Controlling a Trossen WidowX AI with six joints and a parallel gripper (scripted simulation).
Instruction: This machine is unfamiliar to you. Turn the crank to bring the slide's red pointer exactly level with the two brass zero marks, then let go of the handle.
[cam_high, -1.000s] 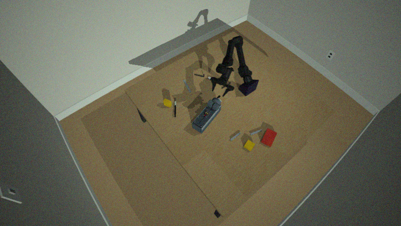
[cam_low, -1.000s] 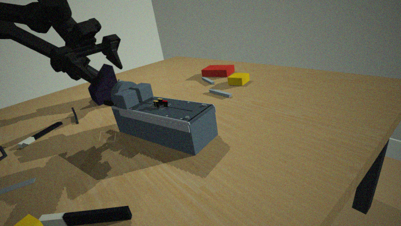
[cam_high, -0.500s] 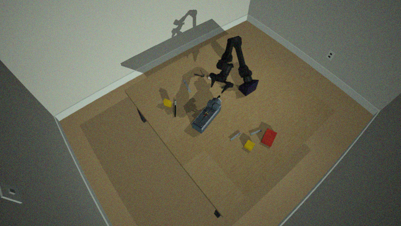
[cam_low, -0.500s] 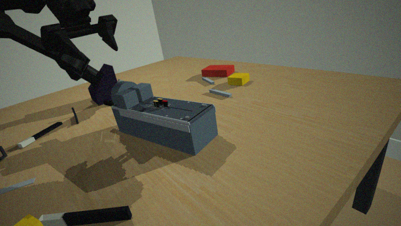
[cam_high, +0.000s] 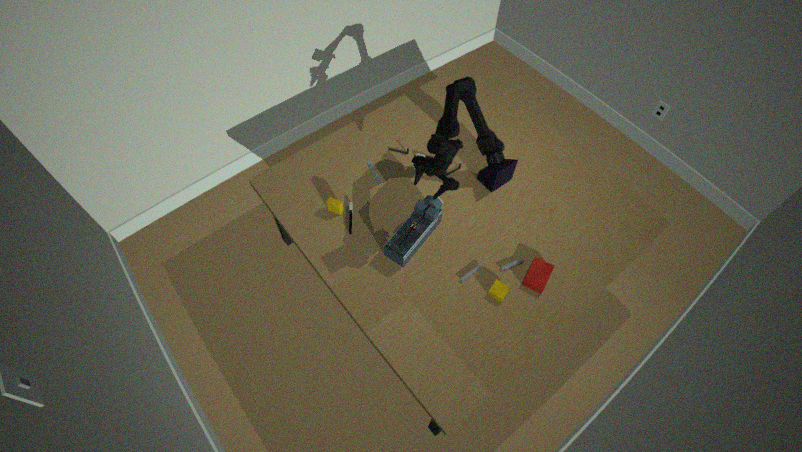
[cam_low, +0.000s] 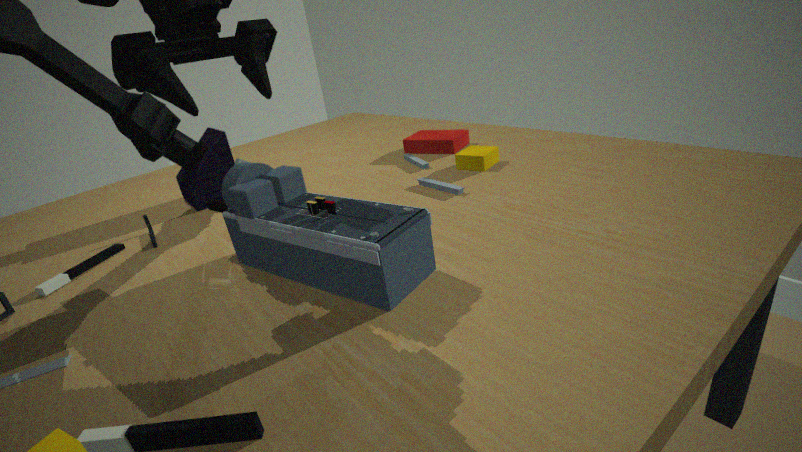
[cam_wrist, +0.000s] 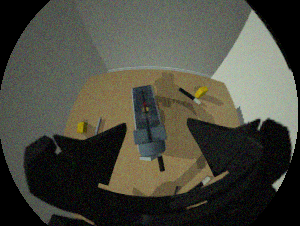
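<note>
The blue-grey machine (cam_high: 408, 245) (cam_low: 308, 259) (cam_wrist: 141, 120) stands on the table with its slide on top. The small red pointer (cam_low: 330, 206) (cam_wrist: 145, 104) appears slightly past the brass marks (cam_low: 311, 204) (cam_wrist: 146, 109), on the side away from the crank end; the exact offset is too small to tell. The crank's black handle (cam_wrist: 161, 163) sticks out past the machine's rounded end in the wrist view; it is not clearly seen in the top and exterior views. My gripper (cam_high: 425, 189) (cam_low: 233, 105) (cam_wrist: 157, 123) is wide open and empty, raised above the crank end and clear of the handle.
A red block (cam_high: 538, 275) (cam_low: 435, 142), a yellow block (cam_high: 498, 290) (cam_low: 476, 158) and grey bars (cam_high: 470, 273) (cam_low: 440, 186) lie on one side. Another yellow block (cam_high: 334, 205) (cam_wrist: 201, 92) and a black-and-white stick (cam_high: 350, 218) (cam_low: 193, 431) lie on the other.
</note>
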